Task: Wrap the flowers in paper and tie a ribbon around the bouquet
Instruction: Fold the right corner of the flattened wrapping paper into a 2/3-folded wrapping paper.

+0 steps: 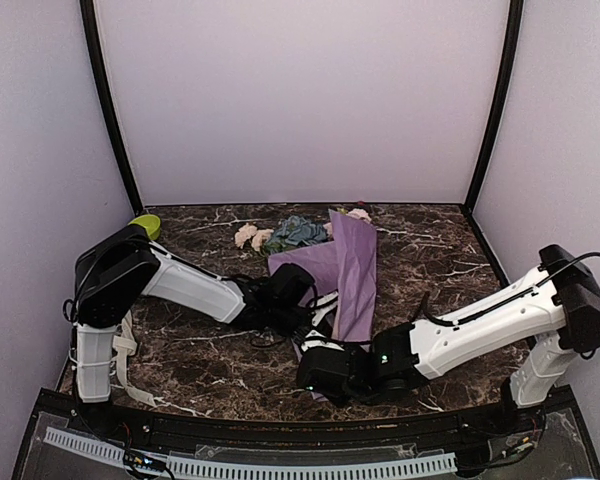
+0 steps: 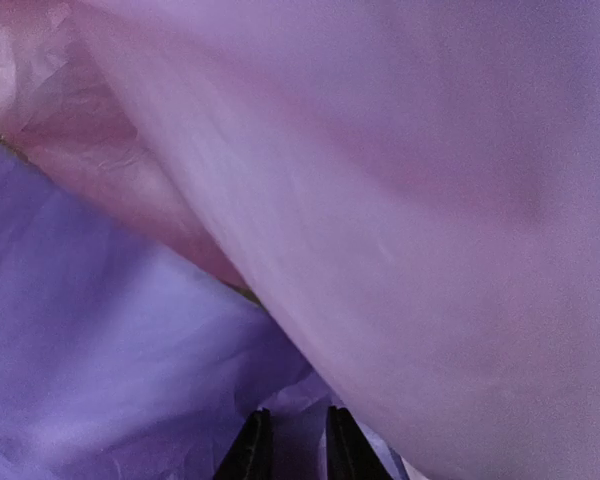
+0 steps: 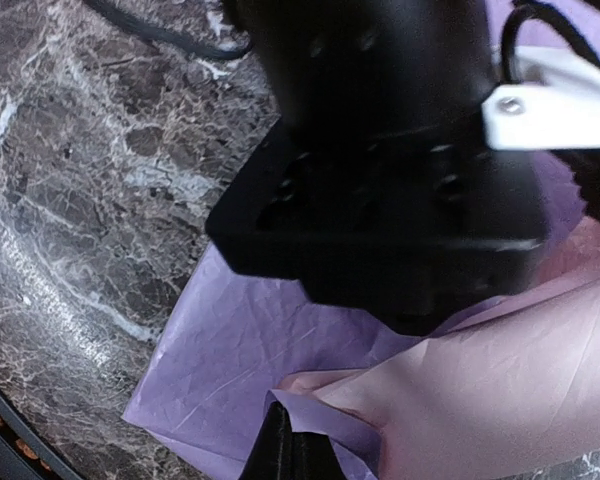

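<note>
Right gripper [image 3: 285, 440] fingers sit closest to the right wrist lens, pressed together, with a folded lilac-and-pink edge of the paper [image 3: 280, 340] lying at their tips; whether that edge is pinched cannot be told. Left gripper [image 2: 296, 418] fingers stand slightly apart, with lilac paper visible in the narrow gap and the pink face arching overhead. In the top view, the paper [image 1: 345, 270] lies folded lengthwise at the centre of the dark marble table [image 1: 430, 250], both grippers at its near end. The flowers [image 1: 280, 236] protrude from its far end, cream heads to the left, blue bloom beside them. The ribbon [image 1: 128, 350] lies on the table beside the left arm's base.
</note>
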### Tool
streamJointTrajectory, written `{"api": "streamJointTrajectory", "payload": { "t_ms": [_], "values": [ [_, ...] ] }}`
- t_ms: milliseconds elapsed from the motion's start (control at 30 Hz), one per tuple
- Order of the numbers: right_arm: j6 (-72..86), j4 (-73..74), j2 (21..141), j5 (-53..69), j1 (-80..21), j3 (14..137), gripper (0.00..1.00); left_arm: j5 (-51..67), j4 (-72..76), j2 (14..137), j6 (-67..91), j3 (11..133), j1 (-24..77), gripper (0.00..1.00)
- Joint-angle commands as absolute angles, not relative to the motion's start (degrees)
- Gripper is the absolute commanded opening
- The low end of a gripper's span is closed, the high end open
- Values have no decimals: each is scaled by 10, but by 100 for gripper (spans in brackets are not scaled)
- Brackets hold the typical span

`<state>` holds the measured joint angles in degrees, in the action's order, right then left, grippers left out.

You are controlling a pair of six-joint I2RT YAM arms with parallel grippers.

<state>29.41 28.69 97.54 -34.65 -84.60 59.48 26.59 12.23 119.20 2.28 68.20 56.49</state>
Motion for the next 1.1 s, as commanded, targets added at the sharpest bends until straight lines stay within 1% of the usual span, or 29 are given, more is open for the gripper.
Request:
{"api": "streamJointTrajectory", "payload": {
  "t_ms": [0,67,267,367,500,567,633,700,800,900,1000,1067],
  "values": [
    [256,249,1006,-309,-857,582,0,307,128,1139,61,661,550,23],
    [251,243,1016,-307,-857,580,0,305,135,1126,67,655,547,27],
    [246,250,1039,-301,-858,587,0,270,109,1078,119,636,505,33],
    [243,250,1046,-292,-858,592,0,204,73,1018,148,608,469,35],
    [237,246,1053,-285,-858,594,0,114,13,936,159,566,430,43],
    [233,249,1056,-284,-859,597,0,99,-3,899,158,548,414,47],
    [228,250,1058,-283,-859,600,0,113,-2,866,156,527,409,50],
    [223,249,1061,-285,-859,601,0,166,33,838,169,495,409,55],
    [219,255,1067,-284,-859,607,0,276,171,821,242,422,409,63],
    [211,250,1069,-281,-859,606,0,327,304,837,325,364,409,65],
    [206,256,1071,-283,-859,611,0,370,387,875,386,352,411,67],
    [200,256,1070,-283,-860,610,0,392,472,894,421,343,417,69]
  ]
}}
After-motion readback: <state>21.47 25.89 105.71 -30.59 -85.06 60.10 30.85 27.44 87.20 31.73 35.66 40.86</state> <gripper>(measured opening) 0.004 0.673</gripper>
